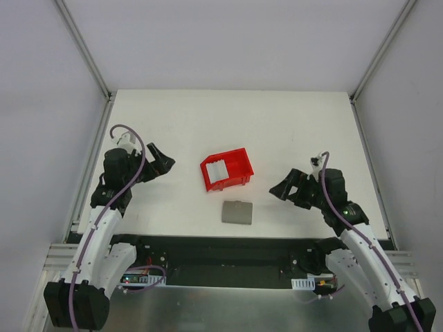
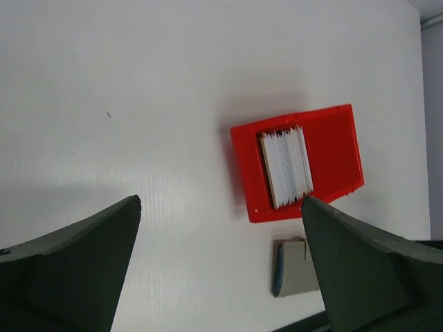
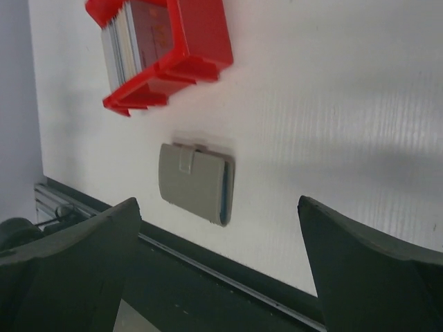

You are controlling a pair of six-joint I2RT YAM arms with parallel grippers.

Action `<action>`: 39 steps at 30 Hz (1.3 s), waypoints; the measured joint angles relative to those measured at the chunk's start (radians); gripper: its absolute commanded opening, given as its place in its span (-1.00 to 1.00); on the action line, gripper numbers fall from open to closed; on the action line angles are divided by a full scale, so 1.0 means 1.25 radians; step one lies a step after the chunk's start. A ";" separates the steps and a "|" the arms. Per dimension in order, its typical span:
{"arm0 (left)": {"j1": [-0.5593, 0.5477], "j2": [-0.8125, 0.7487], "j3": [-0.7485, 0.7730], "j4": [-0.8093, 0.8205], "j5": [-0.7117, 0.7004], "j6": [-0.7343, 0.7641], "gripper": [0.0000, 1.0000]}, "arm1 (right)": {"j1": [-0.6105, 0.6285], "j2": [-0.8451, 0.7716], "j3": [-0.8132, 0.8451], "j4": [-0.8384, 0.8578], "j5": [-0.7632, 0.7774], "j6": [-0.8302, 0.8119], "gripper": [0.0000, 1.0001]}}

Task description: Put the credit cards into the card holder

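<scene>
A stack of pale credit cards [image 1: 219, 170] stands on edge inside a red bin [image 1: 234, 168] at the table's middle; the cards also show in the left wrist view [image 2: 286, 164] and the right wrist view [image 3: 119, 50]. The grey card holder [image 1: 237, 212] lies closed and flat just in front of the bin, near the table's front edge; it shows too in the left wrist view [image 2: 295, 271] and the right wrist view [image 3: 196, 182]. My left gripper [image 1: 160, 162] is open and empty, left of the bin. My right gripper [image 1: 283, 189] is open and empty, right of the card holder.
The white table [image 1: 277, 124] is walled by pale panels at the back and both sides. A black rail [image 3: 228, 283] runs along the table's front edge just below the card holder.
</scene>
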 measured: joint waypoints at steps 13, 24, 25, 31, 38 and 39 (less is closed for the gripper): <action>-0.159 -0.017 -0.108 -0.014 0.078 0.008 0.94 | 0.218 0.103 -0.061 0.026 0.086 0.047 0.50; -0.382 -0.042 -0.229 -0.013 -0.016 -0.076 0.77 | 0.307 0.331 -0.067 0.209 0.116 0.121 0.29; -0.395 -0.032 -0.237 0.002 -0.018 -0.082 0.76 | 0.311 0.352 -0.067 0.231 0.117 0.125 0.29; -0.456 0.065 -0.246 0.105 -0.019 -0.116 0.67 | 0.357 0.432 -0.065 0.293 0.125 0.146 0.18; -0.533 0.214 -0.249 0.264 -0.017 -0.149 0.40 | 0.419 0.494 -0.065 0.393 0.127 0.183 -0.13; -0.541 0.233 -0.249 0.284 -0.016 -0.154 0.38 | 0.425 0.504 -0.065 0.408 0.128 0.187 -0.17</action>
